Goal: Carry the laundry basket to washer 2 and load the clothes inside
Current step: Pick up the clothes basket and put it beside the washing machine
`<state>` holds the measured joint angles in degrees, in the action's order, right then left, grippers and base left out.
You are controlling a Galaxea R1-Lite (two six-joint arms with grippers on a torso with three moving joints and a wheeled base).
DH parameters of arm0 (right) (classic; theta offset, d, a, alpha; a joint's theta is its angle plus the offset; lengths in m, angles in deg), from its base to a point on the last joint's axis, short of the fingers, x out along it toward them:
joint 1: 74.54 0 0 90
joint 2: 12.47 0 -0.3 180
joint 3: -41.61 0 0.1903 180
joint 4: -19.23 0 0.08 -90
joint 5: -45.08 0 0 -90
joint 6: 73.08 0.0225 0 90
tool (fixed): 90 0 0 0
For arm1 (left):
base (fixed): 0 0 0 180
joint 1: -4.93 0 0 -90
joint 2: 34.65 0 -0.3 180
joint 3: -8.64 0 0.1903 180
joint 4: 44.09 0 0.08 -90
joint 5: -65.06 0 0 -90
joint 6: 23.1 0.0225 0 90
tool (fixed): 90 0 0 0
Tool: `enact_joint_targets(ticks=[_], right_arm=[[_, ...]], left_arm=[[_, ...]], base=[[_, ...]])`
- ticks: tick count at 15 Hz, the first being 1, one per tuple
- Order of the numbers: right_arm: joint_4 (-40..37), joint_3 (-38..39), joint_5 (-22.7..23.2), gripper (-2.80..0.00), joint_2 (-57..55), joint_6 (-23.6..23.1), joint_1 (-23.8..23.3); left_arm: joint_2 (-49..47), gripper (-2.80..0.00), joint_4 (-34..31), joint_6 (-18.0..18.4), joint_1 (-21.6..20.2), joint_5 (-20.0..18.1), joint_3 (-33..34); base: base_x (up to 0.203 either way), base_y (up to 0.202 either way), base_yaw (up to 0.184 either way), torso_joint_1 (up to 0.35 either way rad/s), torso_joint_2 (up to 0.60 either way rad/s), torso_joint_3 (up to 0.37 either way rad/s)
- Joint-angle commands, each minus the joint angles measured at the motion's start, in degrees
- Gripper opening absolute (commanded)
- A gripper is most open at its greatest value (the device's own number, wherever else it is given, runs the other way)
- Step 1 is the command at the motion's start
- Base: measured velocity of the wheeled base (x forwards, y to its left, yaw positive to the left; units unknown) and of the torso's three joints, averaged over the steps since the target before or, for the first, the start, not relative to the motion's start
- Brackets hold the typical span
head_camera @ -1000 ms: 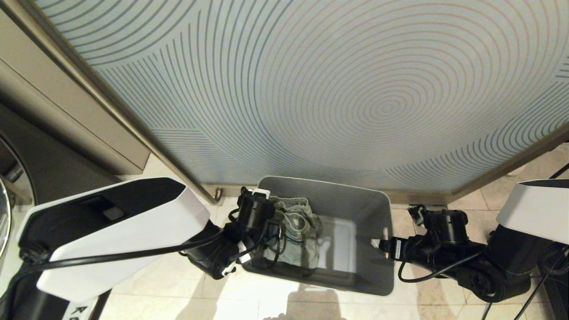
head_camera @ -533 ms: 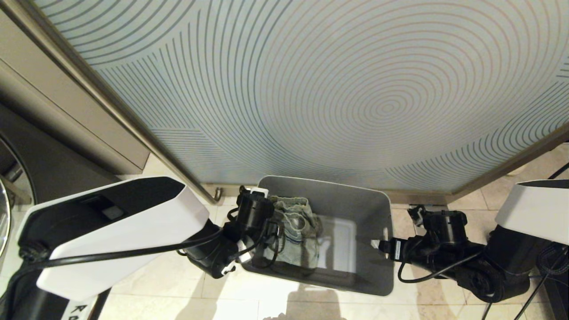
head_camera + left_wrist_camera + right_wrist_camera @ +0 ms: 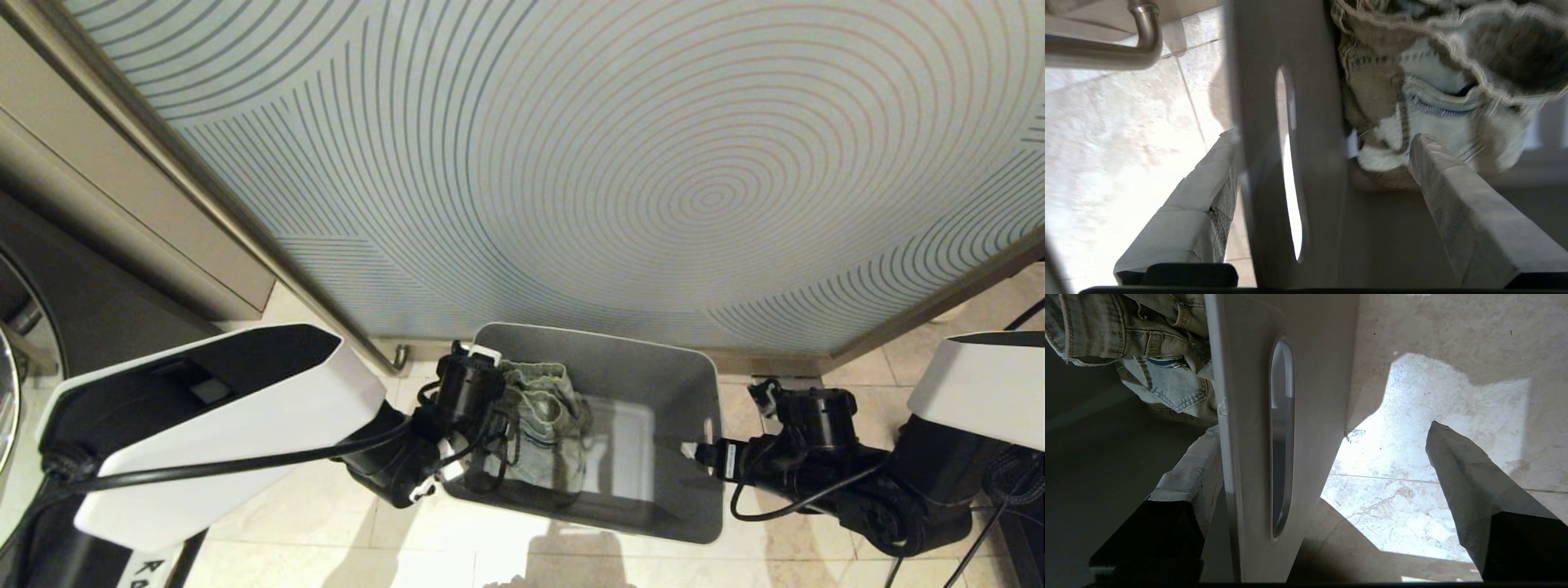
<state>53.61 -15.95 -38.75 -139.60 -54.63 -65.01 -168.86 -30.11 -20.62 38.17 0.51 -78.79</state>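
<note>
A: Head cam looks steeply down from above at the laundry basket (image 3: pixel 645 359) on the floor (image 3: pixel 286 506), patterned panel (image 3: pixel 653 163) behind.

B: Wrist cams?

A: Left wrist cam sits very close behind the left hand (image 3: pixel 1323 155), straddling the basket's left wall, slot handle (image 3: pixel 1288 163) centred. Right wrist cam mirrors it at the right wall.

B: Overlap?

A: All three catch the basket and the clothes (image 3: pixel 543 429) inside.
</note>
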Motion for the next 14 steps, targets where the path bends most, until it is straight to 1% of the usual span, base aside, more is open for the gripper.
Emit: enact_joint_targets(ticks=[1,6,8,11,14], right_arm=[[0.3,-0.1,0.1,0.0,0.0,0.1,0.0],[0.3,-0.2,0.1,0.0,0.0,0.2,0.0],[0.3,-0.2,0.1,0.0,0.0,0.2,0.0],[0.3,-0.2,0.1,0.0,0.0,0.2,0.0],[0.3,-0.1,0.1,0.0,0.0,0.1,0.0]], left_arm=[[0.1,0.0,-3.2,0.5,-0.1,0.1,-2.3],[2.7,0.0,-19.4,0.8,0.0,0.4,-9.2],[3.1,0.0,-23.8,0.7,0.0,0.5,-11.8],[2.8,0.0,-24.9,0.6,0.0,0.9,-12.1],[1.2,0.0,-26.0,0.3,-0.1,2.0,-12.4]], base=[[0.0,0.0,0.0,0.0,0.0,0.0],[0.0,0.0,0.0,0.0,0.0,0.0],[0.0,0.0,0.0,0.0,0.0,0.0],[0.0,0.0,0.0,0.0,0.0,0.0],[0.0,0.0,0.0,0.0,0.0,0.0]])
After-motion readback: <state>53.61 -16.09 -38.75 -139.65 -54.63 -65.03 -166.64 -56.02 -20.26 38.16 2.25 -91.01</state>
